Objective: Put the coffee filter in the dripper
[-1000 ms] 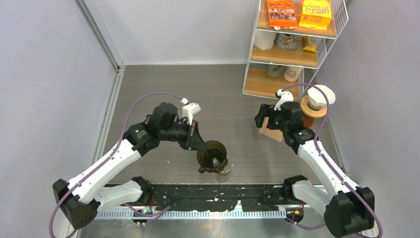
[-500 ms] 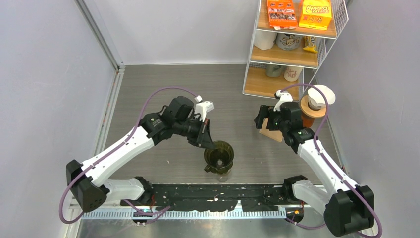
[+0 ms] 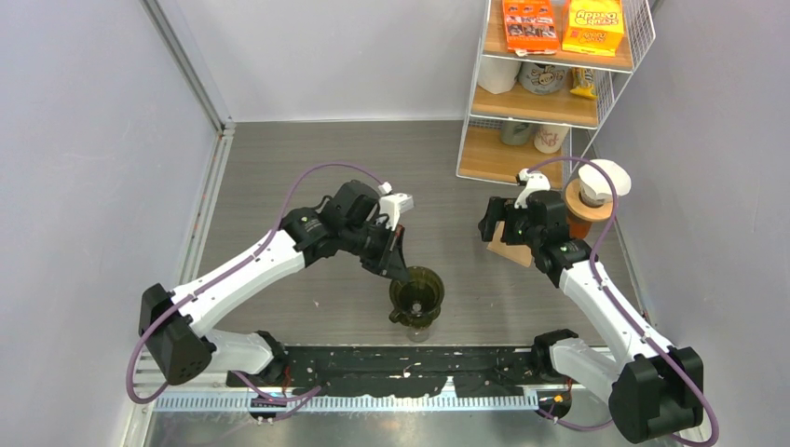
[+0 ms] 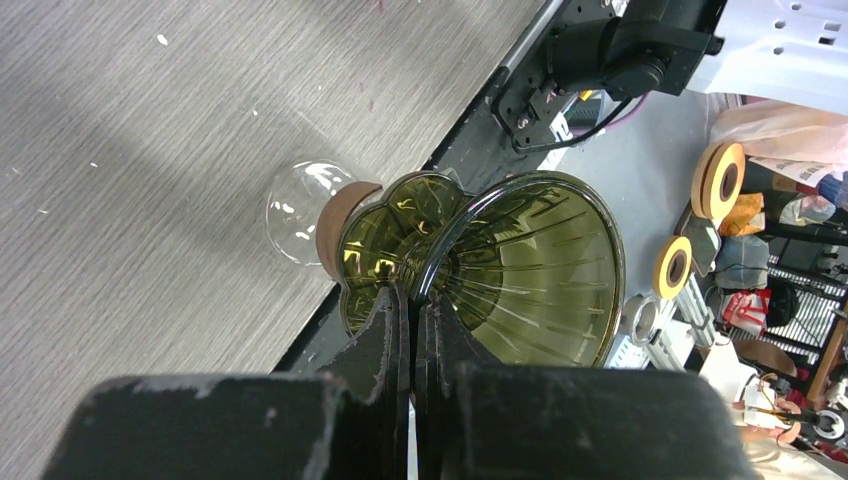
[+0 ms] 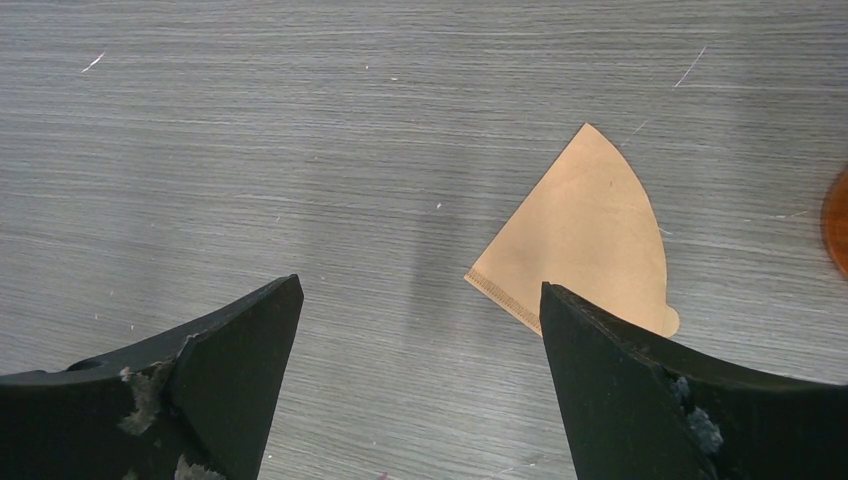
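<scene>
While the left end effector [image 4: 411, 298] pinches the dripper [image 4: 530, 270], the right end effector [image 5: 418, 290] gapes above the filter [image 5: 585, 230].

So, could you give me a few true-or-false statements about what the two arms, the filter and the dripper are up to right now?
1. The left gripper is shut on the dripper's rim. True.
2. The filter is inside the dripper. False: it lies flat on the table.
3. The right gripper is open. True.
4. The right gripper grips the filter. False: the filter lies free below it.
</scene>
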Available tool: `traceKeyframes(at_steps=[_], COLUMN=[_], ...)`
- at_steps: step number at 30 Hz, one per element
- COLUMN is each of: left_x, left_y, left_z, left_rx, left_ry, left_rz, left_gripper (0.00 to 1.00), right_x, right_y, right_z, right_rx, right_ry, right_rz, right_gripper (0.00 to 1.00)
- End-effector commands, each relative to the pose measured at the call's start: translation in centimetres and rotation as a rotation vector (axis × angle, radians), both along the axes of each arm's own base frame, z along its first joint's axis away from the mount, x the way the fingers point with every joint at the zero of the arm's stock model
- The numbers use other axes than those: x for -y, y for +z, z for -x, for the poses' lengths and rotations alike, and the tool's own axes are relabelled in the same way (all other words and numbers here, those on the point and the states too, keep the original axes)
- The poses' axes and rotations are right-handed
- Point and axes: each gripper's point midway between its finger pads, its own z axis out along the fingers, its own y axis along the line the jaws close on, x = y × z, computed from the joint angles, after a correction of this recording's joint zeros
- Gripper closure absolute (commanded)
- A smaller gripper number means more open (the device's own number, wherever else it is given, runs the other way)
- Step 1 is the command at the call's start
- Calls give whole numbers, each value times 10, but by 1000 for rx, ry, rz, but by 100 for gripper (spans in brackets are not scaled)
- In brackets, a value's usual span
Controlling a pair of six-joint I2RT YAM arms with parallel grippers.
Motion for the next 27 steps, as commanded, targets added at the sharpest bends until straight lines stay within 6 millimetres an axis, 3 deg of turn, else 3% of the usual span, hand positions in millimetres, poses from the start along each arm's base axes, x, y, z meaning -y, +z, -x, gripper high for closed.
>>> traceKeyframes(at_steps=[1,11,18,27], left_x=[7,6,3,5], left_y=[13,7,10,19], left_z=[-10,-24,-21,-12], left_rx=[59,109,127,125], left_ry=[-12,4,-15,-53], left_rz=[9,-45,-41,-7], left_gripper=[100,100,99,64], right_x=[-2,-1,-1,-1], right_y=[21,22,20,19], right_z=[-9,-9,-9,-9], right_rx=[57,58,53,51], right_ry=[7,3,2,-3], right_rz=[1,5,6,6], right_gripper=[5,5,5,5])
